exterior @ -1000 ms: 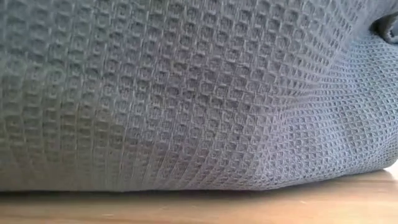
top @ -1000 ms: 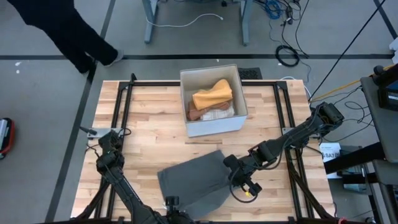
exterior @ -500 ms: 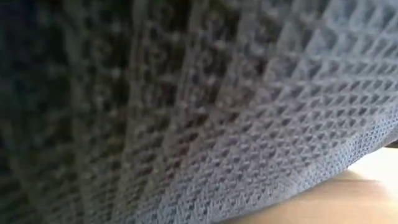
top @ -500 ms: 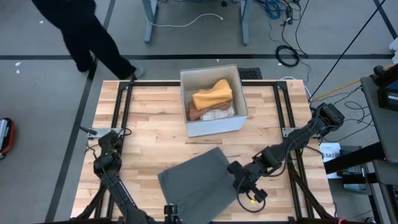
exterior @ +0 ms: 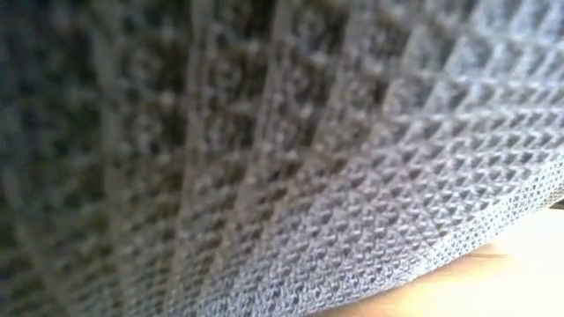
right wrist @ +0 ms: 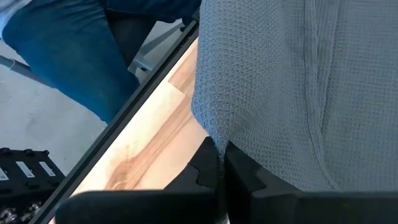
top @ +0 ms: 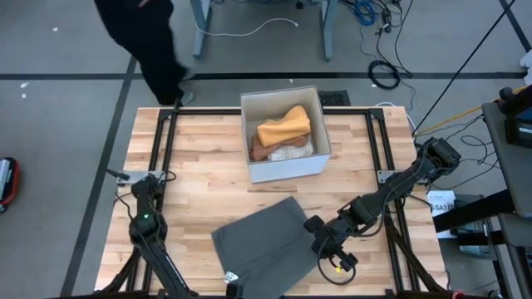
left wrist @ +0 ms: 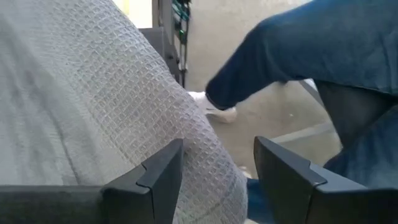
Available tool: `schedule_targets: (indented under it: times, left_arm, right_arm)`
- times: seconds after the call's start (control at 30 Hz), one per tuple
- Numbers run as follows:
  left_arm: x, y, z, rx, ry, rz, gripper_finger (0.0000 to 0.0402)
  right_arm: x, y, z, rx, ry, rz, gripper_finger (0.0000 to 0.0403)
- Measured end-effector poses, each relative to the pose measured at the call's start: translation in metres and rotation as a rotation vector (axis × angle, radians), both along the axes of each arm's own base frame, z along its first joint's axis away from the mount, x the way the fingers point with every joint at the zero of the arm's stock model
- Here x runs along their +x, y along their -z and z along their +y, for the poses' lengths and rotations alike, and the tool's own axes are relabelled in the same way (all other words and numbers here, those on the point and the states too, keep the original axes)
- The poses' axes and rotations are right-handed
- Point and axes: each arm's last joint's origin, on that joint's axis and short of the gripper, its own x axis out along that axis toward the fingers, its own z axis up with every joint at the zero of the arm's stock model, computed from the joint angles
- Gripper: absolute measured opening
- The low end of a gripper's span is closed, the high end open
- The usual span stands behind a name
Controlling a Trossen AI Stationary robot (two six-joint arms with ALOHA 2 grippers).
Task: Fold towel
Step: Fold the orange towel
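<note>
Pinching towel (right wrist: pixel 292 93) edge, seemingly: right end effector (right wrist: pixel 221 163).

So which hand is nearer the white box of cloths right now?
Right. The right hand sits at the grey towel's right edge, below the box. The left hand is farther down, at the towel's bottom edge.

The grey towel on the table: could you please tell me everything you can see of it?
The grey towel is a waffle-weave cloth, held partly up off the wooden table near its front edge, in front of the white box. Its outline is a skewed rectangle, and it looks folded, with a seam line running across it. The right end effector is shut on its right edge. The left end effector is open at its front edge, fingers clear of the cloth.
</note>
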Motion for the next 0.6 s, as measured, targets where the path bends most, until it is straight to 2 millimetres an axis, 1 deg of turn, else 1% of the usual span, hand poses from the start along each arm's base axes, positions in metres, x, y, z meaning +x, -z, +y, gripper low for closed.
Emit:
schedule_targets:
  times: [0.2,0.33,0.43,0.6]
  left_arm:
    - [-0.007,-0.001,-0.004,0.037,-0.049,-0.068,0.0202]
    - [-0.004,0.012,-0.003,0.053,-0.061,-0.040,0.0202]
    - [0.001,0.022,0.001,0.081,-0.065,-0.002,0.0202]
    - [0.009,0.024,0.014,0.110,-0.100,0.040,0.0195]
  right_arm:
    - [0.000,0.000,0.000,0.000,0.000,0.000,0.0000]
    - [0.000,0.000,0.000,0.001,0.000,-0.002,0.0000]
    - [0.001,0.000,0.000,0.003,0.000,-0.006,0.0000]
    - [0.001,0.000,0.000,0.004,-0.001,-0.008,0.0000]
